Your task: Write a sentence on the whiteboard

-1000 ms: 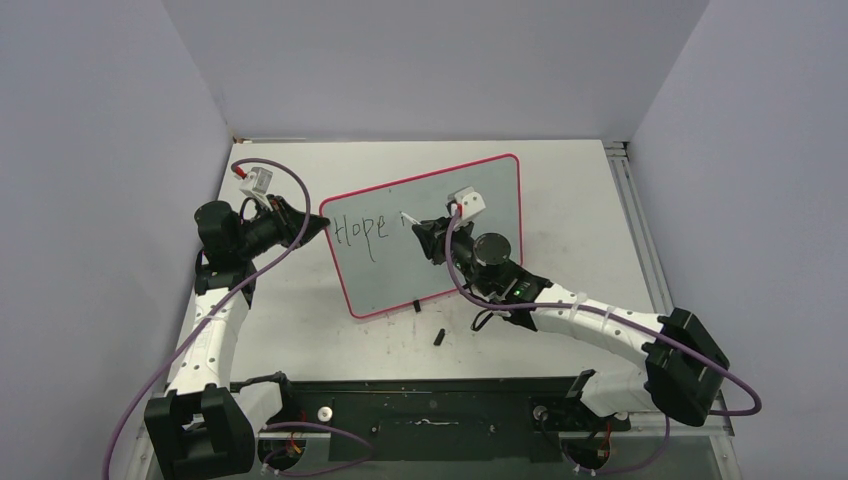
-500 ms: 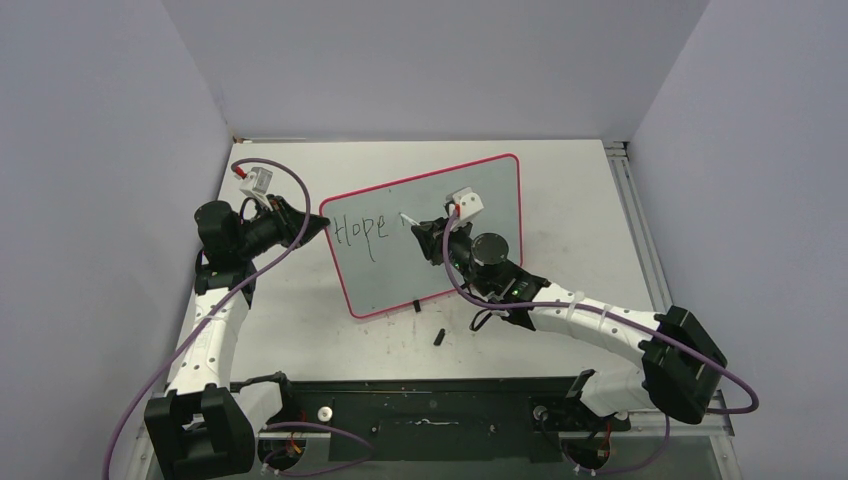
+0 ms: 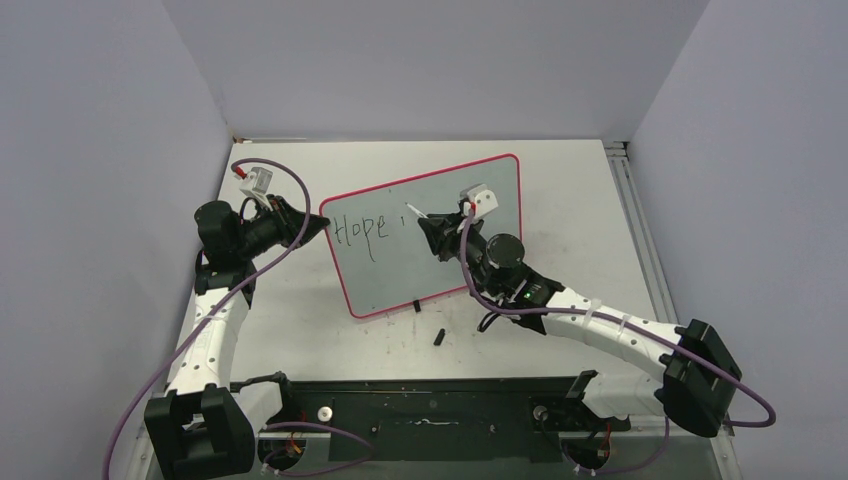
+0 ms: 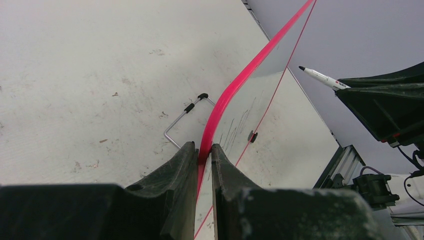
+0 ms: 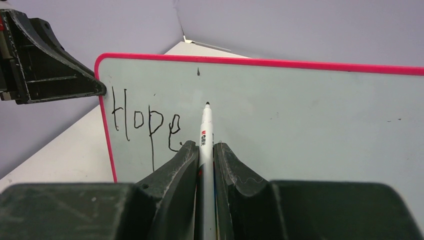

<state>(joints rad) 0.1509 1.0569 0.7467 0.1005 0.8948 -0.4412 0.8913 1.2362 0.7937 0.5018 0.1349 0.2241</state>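
The whiteboard [image 3: 470, 200] stands tilted at mid-table, pale grey with a red rim [image 4: 235, 85]. The sentence [image 3: 361, 229] reads "Hope" [image 5: 145, 122] and a short upright stroke at the board's left end. My left gripper [image 3: 322, 224] is shut on the board's left rim, and the red edge runs between its jaws [image 4: 204, 150]. My right gripper [image 3: 432, 228] is shut on a white pen [image 5: 205, 130]. The pen's black tip points at the board just right of the "e". In the left wrist view the pen [image 4: 320, 77] seems slightly off the surface.
A small black pen cap [image 3: 439, 336] lies on the table in front of the board. A wire stand [image 4: 182, 117] props the board from behind, and a black foot [image 3: 414, 305] sits at its lower rim. Walls close in left, right and back.
The right arm has risen a little, and the pen tip has moved slightly up and right of where it was. The left gripper has not moved.
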